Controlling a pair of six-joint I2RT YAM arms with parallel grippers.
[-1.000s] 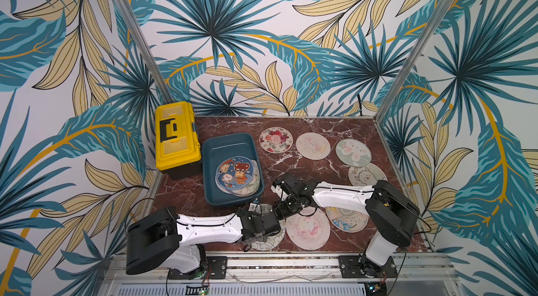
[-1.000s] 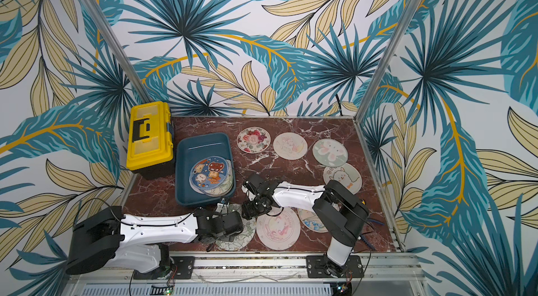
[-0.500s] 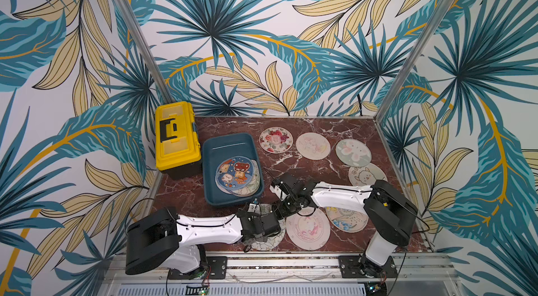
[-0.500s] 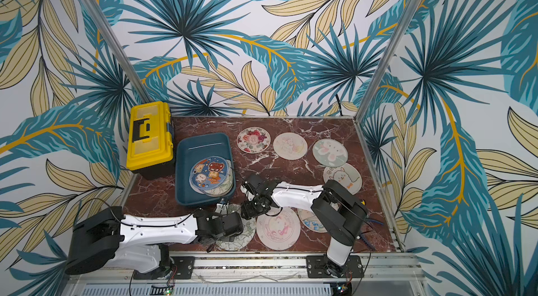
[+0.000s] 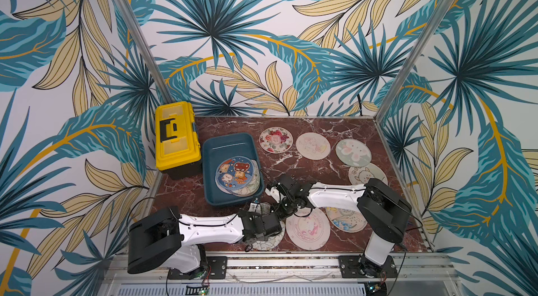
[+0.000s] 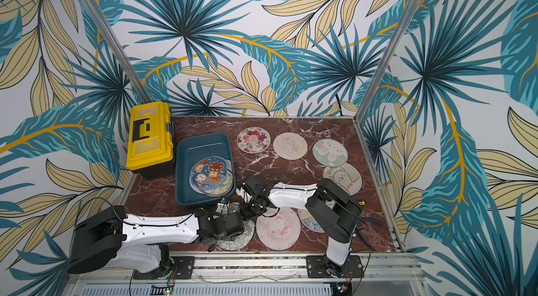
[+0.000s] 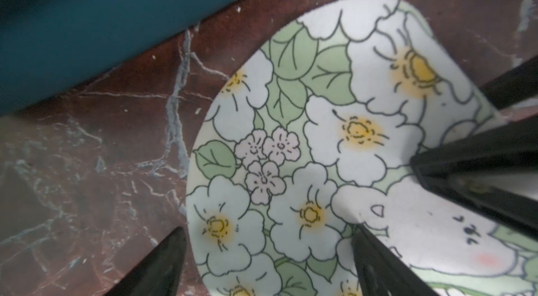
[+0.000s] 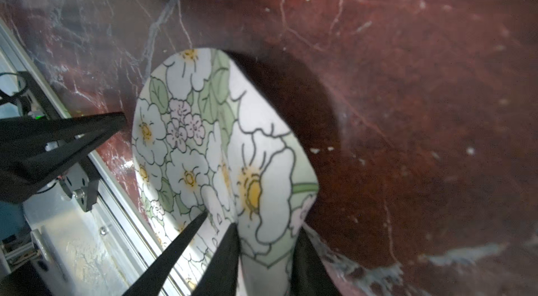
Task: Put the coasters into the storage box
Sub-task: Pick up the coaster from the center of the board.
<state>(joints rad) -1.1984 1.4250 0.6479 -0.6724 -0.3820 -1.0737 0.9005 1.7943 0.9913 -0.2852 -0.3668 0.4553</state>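
We see the floral coaster [image 7: 291, 149], a thin, limp round disc printed with white blossoms and green leaves. It sits on the red-brown veined marble table [image 7: 87, 192], just off the storage box's [image 5: 230, 139] near wall. It is not flat. One side bows up off the marble in a soft fold and casts a dark shadow in the right wrist view, while the opposite side lies on the surface.

The right gripper [image 8: 262, 226] has its tapered black fingers pinched together on that raised edge. The crease runs from the pinch toward the free rim. The left gripper [image 7: 267, 229] holds its fingers wide apart, one tip over bare marble and the other over the print, gripping nothing.

The box is smooth dark teal plastic with rounded corners and low walls. Its long side runs from the front rail toward the back wall. Inside lies a stack of coasters [image 5: 237, 173] with a blue cartoon print on top.

Loose coasters [image 5: 313, 146] lie flat, face up, across the marble. A glossy yellow toolbox [image 5: 177, 137] stands beside the box.
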